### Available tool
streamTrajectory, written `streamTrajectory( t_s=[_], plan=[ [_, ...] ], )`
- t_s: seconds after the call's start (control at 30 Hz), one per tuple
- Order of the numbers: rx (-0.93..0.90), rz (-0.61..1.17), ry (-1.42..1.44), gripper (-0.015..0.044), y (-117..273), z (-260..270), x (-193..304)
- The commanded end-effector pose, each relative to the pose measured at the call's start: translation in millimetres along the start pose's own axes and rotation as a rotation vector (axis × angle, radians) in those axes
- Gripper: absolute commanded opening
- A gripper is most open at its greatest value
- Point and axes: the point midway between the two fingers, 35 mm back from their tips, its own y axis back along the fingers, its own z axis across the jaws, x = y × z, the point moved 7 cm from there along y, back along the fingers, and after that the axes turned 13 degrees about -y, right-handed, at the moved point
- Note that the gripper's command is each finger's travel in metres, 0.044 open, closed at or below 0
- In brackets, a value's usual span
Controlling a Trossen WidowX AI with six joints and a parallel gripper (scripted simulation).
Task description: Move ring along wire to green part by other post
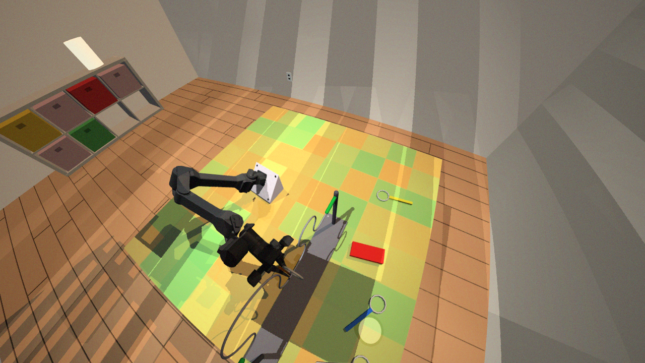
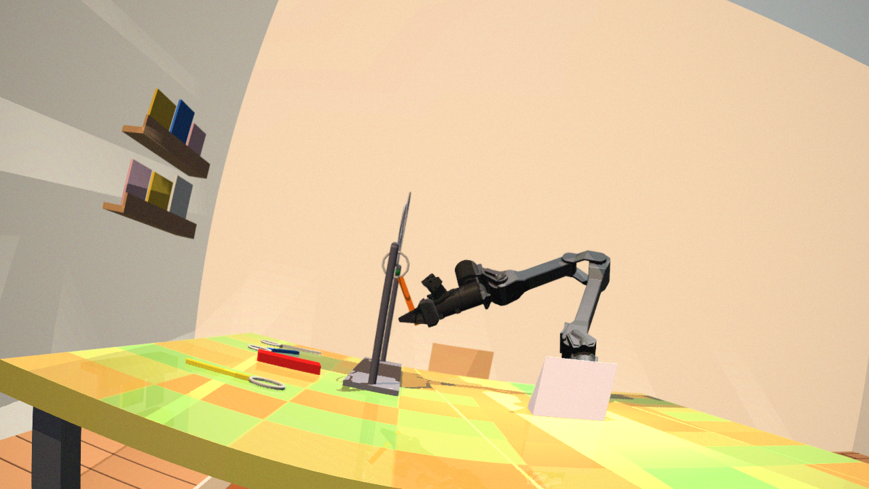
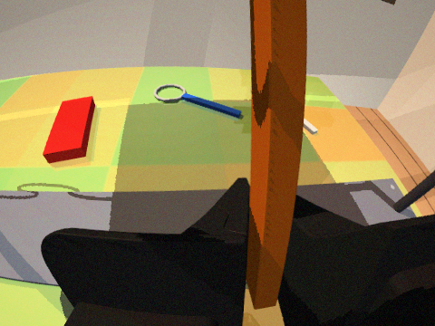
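Note:
My gripper (image 1: pixel 286 271) (image 2: pixel 403 318) (image 3: pixel 249 186) is shut on the lower end of the orange handle (image 2: pixel 405 292) (image 3: pixel 282 136). The handle slopes up to the ring (image 2: pixel 408 265), which is near the middle stretch of the wire (image 2: pixel 402 223) in the top view. The ring looks nearly edge-on there; whether it touches the wire cannot be told. It is out of frame in the wrist view. One green part (image 1: pixel 331 204) is beside the far post (image 1: pixel 335 211). The other green part (image 1: pixel 242 360) shows at the bottom edge of the top view.
A grey base (image 1: pixel 325 234) carries the posts. Beyond it lie a red block (image 1: pixel 367 252) (image 2: pixel 288 362) (image 3: pixel 70 129), a ring with a blue handle (image 1: pixel 358 319) (image 3: pixel 213 106) and one with a yellow handle (image 1: pixel 400 199) (image 2: pixel 215 369). A white wedge (image 2: pixel 574 389) stands at the arm's foot.

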Motion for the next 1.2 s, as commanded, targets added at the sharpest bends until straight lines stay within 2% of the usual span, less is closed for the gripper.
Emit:
streamTrajectory(
  t_s=[0.0, 1.17],
  plan=[
    [-0.018, 0.014, -0.033, -0.0150, 2, 8, 3],
    [-0.120, 0.061, -0.225, -0.0150, 11, 58, 8]
  ],
)
